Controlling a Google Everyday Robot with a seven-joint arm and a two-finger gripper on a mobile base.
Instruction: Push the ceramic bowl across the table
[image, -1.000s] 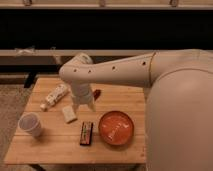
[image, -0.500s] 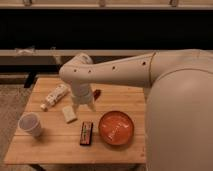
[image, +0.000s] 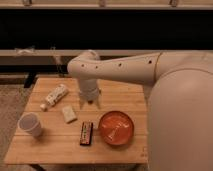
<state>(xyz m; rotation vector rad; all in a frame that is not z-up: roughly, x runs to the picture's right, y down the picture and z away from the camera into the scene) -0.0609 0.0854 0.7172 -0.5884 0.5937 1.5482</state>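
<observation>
Gripper (image: 89, 103) of mine hangs pointing down over the middle of the table (image: 50, 146), and it's partly open. The ceramic bowl (image: 116, 128) sits nearby toward the front edge, apart from the gripper. A dark bar (image: 87, 133) lies just beside the bowl. A pale packet (image: 69, 113) and a white tube (image: 55, 95) lie further left, with a paper cup (image: 30, 124) near the left edge.

place: office-like room | carpet (image: 12, 107), wooden table (image: 50, 142) | hand (image: 90, 103) over table middle
</observation>
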